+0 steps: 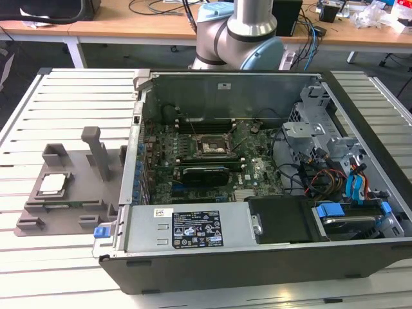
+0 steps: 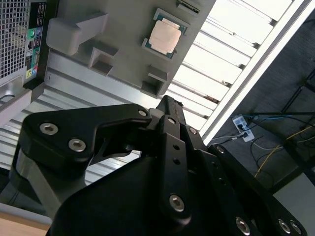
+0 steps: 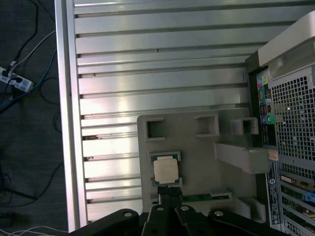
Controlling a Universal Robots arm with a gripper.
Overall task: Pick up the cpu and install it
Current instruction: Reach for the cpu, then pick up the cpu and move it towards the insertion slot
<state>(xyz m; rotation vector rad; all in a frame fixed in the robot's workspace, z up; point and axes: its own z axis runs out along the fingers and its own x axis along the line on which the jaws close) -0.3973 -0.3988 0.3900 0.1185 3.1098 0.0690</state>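
cpu (image 3: 166,170) is kept seated in the gray holder (image 3: 206,157) recess, located for pickup | gripper (image 3: 169,194) is aimed toward it; fingers drawn narrow; nothing held

We see a black label (image 1: 196,230) with white marks on the power supply (image 1: 143,233), a small white sticker (image 1: 159,212) beside it, yet no word or number there is legible to us.

How my three cameras sit
Exterior view overlooks the whole table (image 1: 64,96); both wrist views look down on its grey fixture (image 3: 197,162).
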